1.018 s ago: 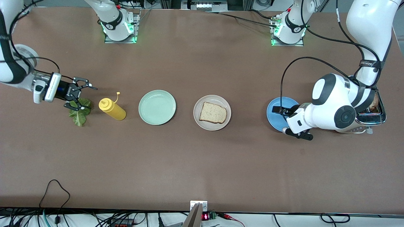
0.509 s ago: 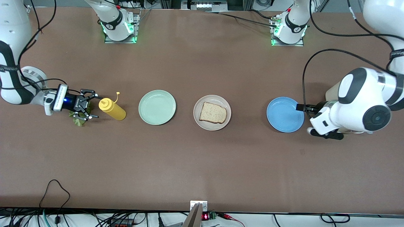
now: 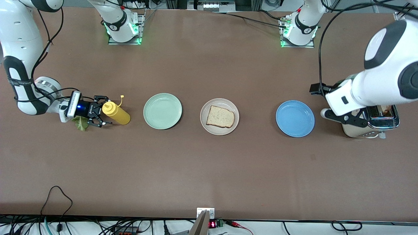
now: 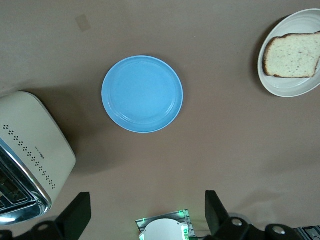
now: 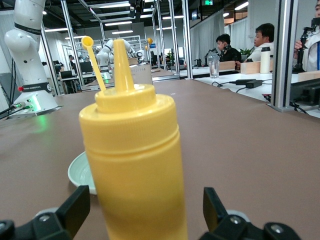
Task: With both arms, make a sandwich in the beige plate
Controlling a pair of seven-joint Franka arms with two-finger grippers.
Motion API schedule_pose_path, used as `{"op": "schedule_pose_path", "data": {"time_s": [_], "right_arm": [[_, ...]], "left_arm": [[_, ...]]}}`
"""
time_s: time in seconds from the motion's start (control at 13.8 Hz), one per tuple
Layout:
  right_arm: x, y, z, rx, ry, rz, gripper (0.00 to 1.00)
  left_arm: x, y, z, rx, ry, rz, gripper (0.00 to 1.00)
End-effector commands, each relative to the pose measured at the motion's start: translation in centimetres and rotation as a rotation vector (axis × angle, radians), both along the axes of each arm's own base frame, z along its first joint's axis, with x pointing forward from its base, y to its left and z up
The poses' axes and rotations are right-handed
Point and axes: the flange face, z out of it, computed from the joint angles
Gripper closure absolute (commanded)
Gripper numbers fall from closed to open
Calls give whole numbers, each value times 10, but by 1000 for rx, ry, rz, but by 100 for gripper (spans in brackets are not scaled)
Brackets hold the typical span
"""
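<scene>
Since the earlier frames the right gripper has travelled from over the lettuce leaf to the yellow squeeze bottle, and the left gripper has lifted off the blue plate and swung toward the toaster.

Taking the beige plate as the landmark and going along the table from the right arm's end: the lettuce leaf lies farthest from it, partly under the right wrist. The right gripper is low at the bottle's cap end, fingers spread wide on either side of the bottle without touching it. The bottle stands upright, its capped tip strap loose. The mint-green plate sits just beside the beige plate. The beige plate holds one bread slice. The blue plate lies well apart toward the left arm's end. The left gripper hangs released above the table between the blue plate and the toaster, which stands farthest that way.

No writing on the toaster or bottle can be read.
</scene>
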Motion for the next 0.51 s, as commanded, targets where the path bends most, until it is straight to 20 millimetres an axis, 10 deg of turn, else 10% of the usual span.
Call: {"op": "schedule_pose_path", "data": {"time_s": [0.0,0.15,0.44], "right_arm": [[8,18,2,46,-33,6,0],[9,26,2,48,-34,18,0],[10,29,3,49,-37,21,65]], "left_arm": [[-5,8,29,65,-74,13,0],[-6,42,44,14,-131,119,0],[-48,86,48,-63,-219,254,0]]}}
